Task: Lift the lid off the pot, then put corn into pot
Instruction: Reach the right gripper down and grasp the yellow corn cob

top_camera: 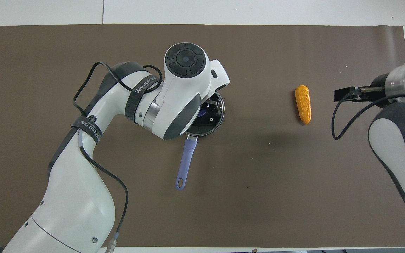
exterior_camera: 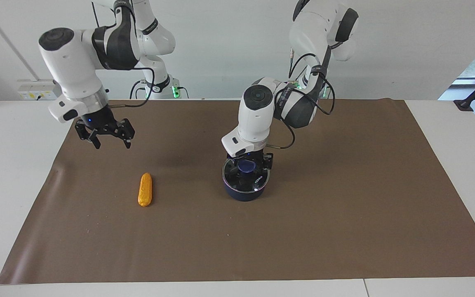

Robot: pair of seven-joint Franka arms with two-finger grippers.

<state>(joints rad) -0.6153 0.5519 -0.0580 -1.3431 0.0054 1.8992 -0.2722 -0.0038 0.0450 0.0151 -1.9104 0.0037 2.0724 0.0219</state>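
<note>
1. The pot [exterior_camera: 244,187] is stood on the brown mat [exterior_camera: 344,214] near the middle of the table [exterior_camera: 447,123], with its long handle pointed back toward the robots; in that lie the handle is kept out of the way of a reach from above.
2. The lid [exterior_camera: 245,176] is seated on the pot's rim, so the first step of the task is judged not yet done.
3. The left hand [exterior_camera: 249,161] is set straight down over the lid, its fingers placed on either side of the blue knob [exterior_camera: 246,166]. Whether the knob is already pinched or only straddled cannot be told.
4. A vertical approach is judged to suit this lid, since the knob is the only part that offers a grip and a straight lift would free the lid from the rim.
5. The corn [exterior_camera: 145,189] is laid on the mat toward the right arm's end of the table, well apart from the pot.
6. The right hand [exterior_camera: 106,135] is held in the air, empty, with its fingers spread open, over the mat near its edge and short of the corn; it is judged to be placed there ready for the corn.
</note>
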